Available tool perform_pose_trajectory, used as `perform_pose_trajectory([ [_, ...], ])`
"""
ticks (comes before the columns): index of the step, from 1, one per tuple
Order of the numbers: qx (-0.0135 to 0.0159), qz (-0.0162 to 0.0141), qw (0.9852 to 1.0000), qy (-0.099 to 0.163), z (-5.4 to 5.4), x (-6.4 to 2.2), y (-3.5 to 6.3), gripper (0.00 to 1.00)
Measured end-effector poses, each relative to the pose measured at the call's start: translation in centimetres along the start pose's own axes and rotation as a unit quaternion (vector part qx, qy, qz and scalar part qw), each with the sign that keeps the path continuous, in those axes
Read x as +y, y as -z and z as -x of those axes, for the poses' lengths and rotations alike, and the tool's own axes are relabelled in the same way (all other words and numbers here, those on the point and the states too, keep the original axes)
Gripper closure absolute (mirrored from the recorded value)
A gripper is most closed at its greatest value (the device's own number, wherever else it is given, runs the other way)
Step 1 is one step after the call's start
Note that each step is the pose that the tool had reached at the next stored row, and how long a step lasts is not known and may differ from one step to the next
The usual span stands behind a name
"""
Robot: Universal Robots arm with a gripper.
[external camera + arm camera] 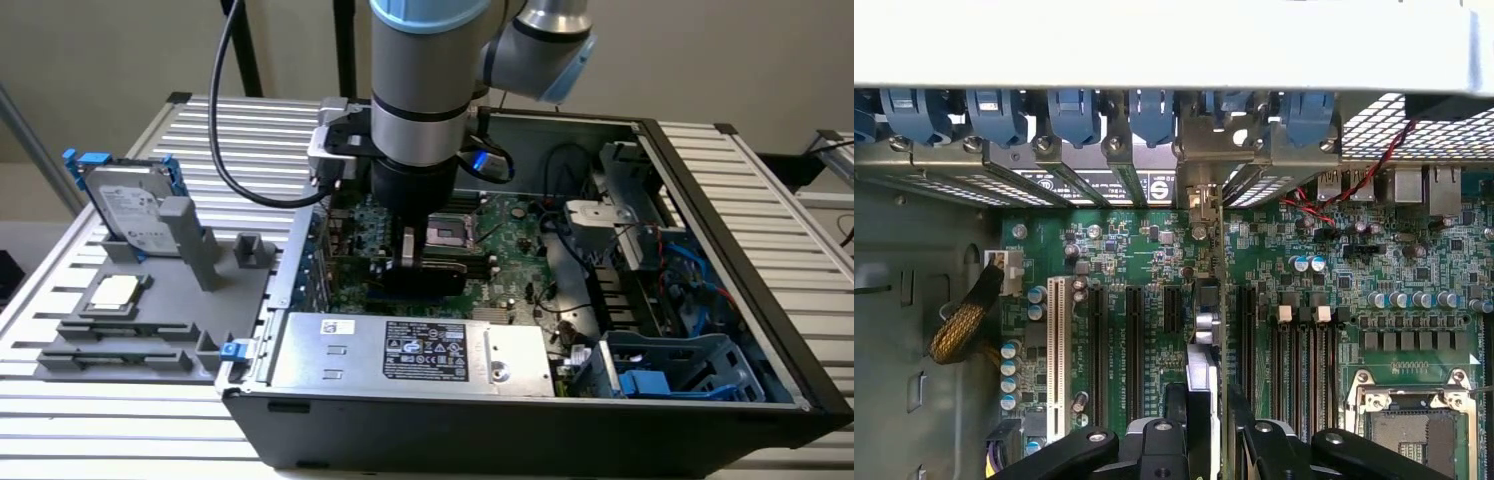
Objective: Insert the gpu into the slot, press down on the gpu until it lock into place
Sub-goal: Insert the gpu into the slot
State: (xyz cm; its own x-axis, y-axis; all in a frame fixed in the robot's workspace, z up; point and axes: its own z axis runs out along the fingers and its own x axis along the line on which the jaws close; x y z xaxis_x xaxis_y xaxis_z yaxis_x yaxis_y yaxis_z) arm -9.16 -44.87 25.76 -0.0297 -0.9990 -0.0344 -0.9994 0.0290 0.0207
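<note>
My gripper (pixel 416 262) reaches down into the open computer case (pixel 747 300), over the green motherboard (pixel 514 270). It is shut on the gpu (pixel 434 278), a thin black card held upright on its edge. In the wrist view the gpu (pixel 1204 330) runs edge-on from between my fingers (pixel 1159 440) up to its metal bracket (pixel 1199 195) at the case's rear wall. My gripper (pixel 1206 440) has a finger on each side of the card. The slot is hidden beneath the card, and I cannot tell whether the card is seated in it.
Black expansion slots (pixel 1134 340) and a white one (pixel 1057 350) flank the card, with memory slots (pixel 1304 350) and the CPU socket (pixel 1409 420) beyond. A silver power supply (pixel 414 350) sits at the case front. A hard drive (pixel 127 200) stands on a grey fixture at the exterior view's left.
</note>
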Motion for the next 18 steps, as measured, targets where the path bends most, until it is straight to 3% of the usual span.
perform_pose_trajectory([
  [18,0.0003,0.0,1.0,0.0,0.05,0.0,0.0,0.74],
])
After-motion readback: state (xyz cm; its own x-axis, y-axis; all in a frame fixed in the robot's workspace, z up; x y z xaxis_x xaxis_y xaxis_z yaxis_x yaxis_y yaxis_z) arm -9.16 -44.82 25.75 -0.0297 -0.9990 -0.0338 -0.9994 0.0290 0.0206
